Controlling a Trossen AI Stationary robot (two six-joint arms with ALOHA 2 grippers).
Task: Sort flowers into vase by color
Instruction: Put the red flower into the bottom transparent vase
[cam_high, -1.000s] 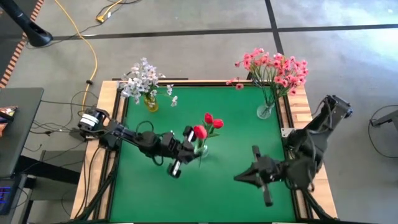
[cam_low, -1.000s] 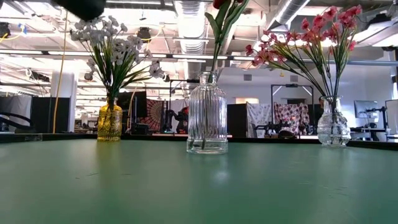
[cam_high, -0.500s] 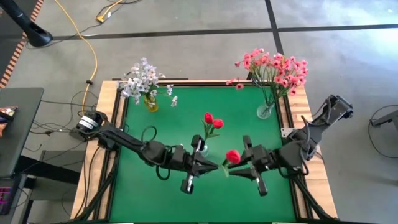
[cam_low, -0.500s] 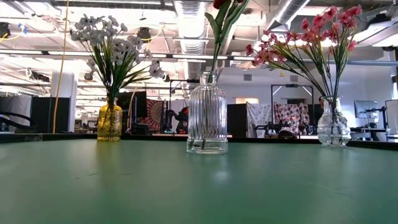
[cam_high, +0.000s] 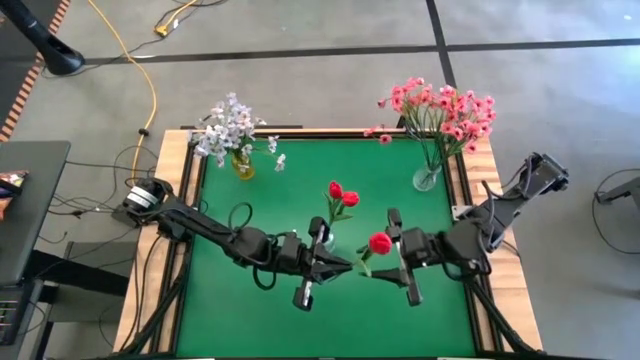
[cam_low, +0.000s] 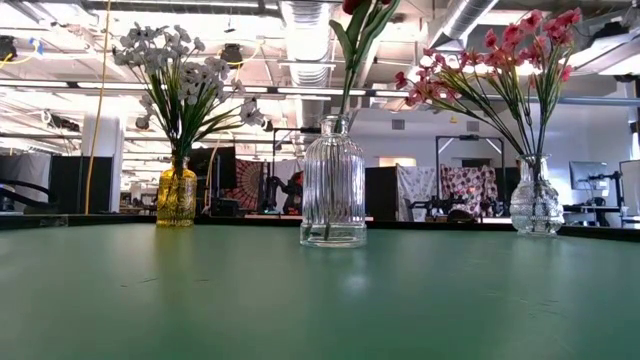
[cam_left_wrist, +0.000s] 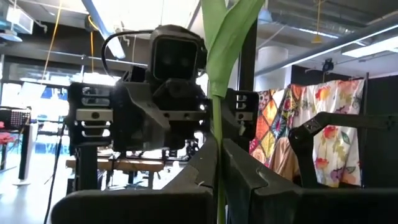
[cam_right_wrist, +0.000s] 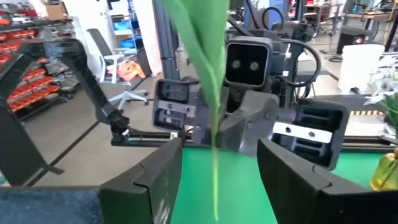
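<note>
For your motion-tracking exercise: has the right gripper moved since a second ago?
Yes. In the high view the right gripper has moved left, toward the middle glass vase, and now stands open around the red flower.

Materials and finishes, sorting table with three vases and artificial flowers

Green matt table covering (cam_high: 250, 200), smooth, faintly scuffed in the low view, framed by a pale bare wooden rim (cam_high: 484, 170); clear ribbed glass vase (cam_low: 333, 190), glossy, at centre; amber-yellow glossy glass vase (cam_low: 176, 195) far left, holding whitish-lavender cloth-like blossoms (cam_high: 230, 126); clear textured round-bellied glass vase (cam_low: 537, 205) far right, holding pink fabric-like sprays (cam_high: 443, 108); single red bud (cam_high: 379, 243), soft matt petals, on a smooth green plastic-looking stem (cam_left_wrist: 217, 130) with a satin leaf; both arms' gripper fingers (cam_right_wrist: 295, 168) dark matt plastic, edges lightly sheened; grey floor (cam_high: 330, 85) beyond, dull and slightly mottled.
</note>
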